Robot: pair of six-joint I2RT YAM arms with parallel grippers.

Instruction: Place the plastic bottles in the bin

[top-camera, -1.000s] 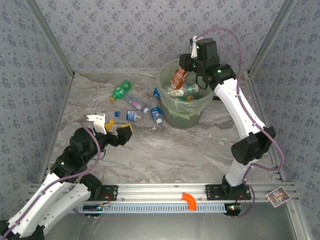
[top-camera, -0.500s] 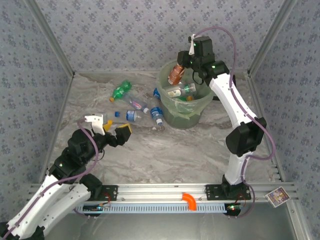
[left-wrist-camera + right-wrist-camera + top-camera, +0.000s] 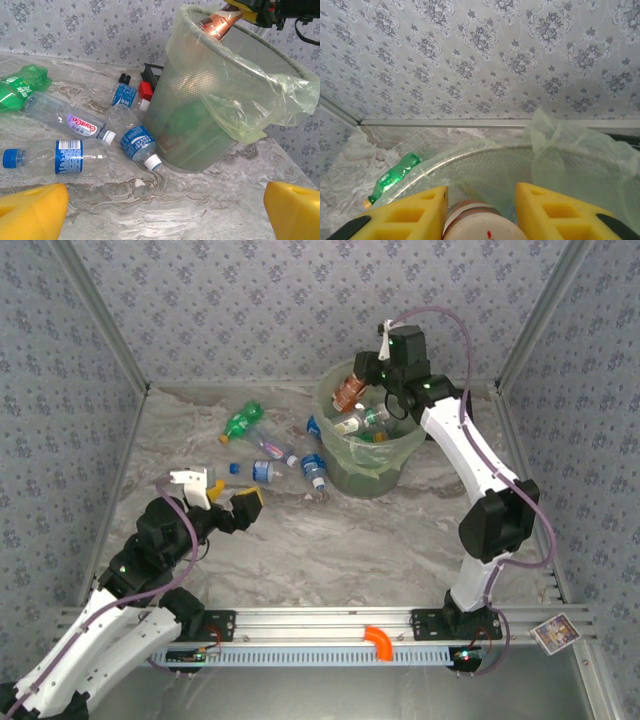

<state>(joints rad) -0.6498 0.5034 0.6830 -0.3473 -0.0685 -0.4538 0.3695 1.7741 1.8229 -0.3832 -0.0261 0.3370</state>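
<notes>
Left fingers [image 3: 30,215] stand spread as wide as they go, with nothing between them; the left gripper [image 3: 222,495] hovers high over the near-left table [image 3: 400,530], facing the bin. Right fingers [image 3: 427,210] press close on both sides of the red bottle [image 3: 348,392]. The right gripper [image 3: 362,375] holds it tilted over the bin's far-left rim, its lower end just inside.

The bin [image 3: 365,478], a mesh basket lined with a pale green bag folded over its rim, stands upright right of centre, near the far wall. In it lie several bottles, clear ones among them, one with a green label.

Five bottles lie flat on the table left of the bin, between it and the left gripper:
- Nearest are the blue-capped bottle [image 3: 262,470] and the white-capped bottle [image 3: 315,472], the latter just beside the bin's foot.
- Beyond them lies the purple-labelled bottle [image 3: 272,448].
- The small blue bottle [image 3: 313,426] lies against the bin's left side.
- Farthest out is the green bottle [image 3: 240,422].

Bare table separates the left gripper from the nearest bottles, and the centre and right of the table are bare too. Papered walls [image 3: 250,300] close the left, far and right sides, and the right arm [image 3: 470,450] arches along the right one
</notes>
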